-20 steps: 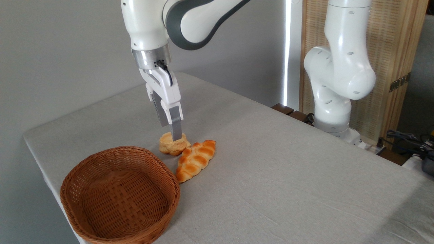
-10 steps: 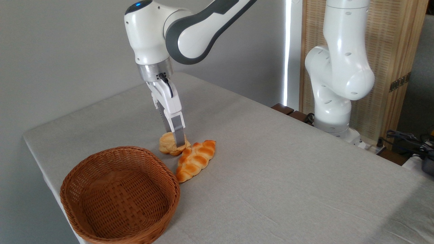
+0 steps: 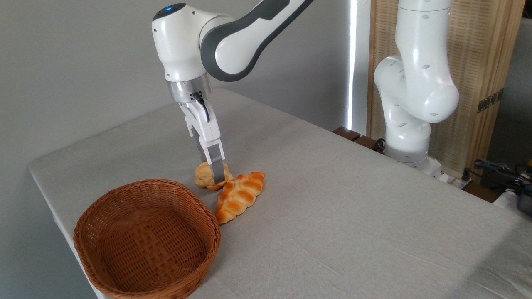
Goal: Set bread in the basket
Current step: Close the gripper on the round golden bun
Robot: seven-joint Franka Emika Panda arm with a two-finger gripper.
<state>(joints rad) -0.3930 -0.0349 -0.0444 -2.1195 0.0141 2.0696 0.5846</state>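
Observation:
The bread (image 3: 203, 176), a small pale golden bun, sits on the grey table beyond the basket. My gripper (image 3: 213, 177) points straight down and is open around it. The near finger (image 3: 217, 168) crosses the bun's front right side; the far finger is hidden behind the bun. The bun still rests on the tabletop. The basket (image 3: 124, 261), oval brown wicker with low sides, stands at the front left corner of the table with nothing in it, a short way in front of and left of the bun.
An orange-glazed braided loaf (image 3: 240, 197) lies right beside the bun, touching it or nearly so, its lower end close to the basket rim. A second, white robot arm stands at the back right. The table's left edge (image 3: 45, 195) runs near the basket.
The gripper came down around the bun, its fingers still open. Basket and braided loaf have not moved.

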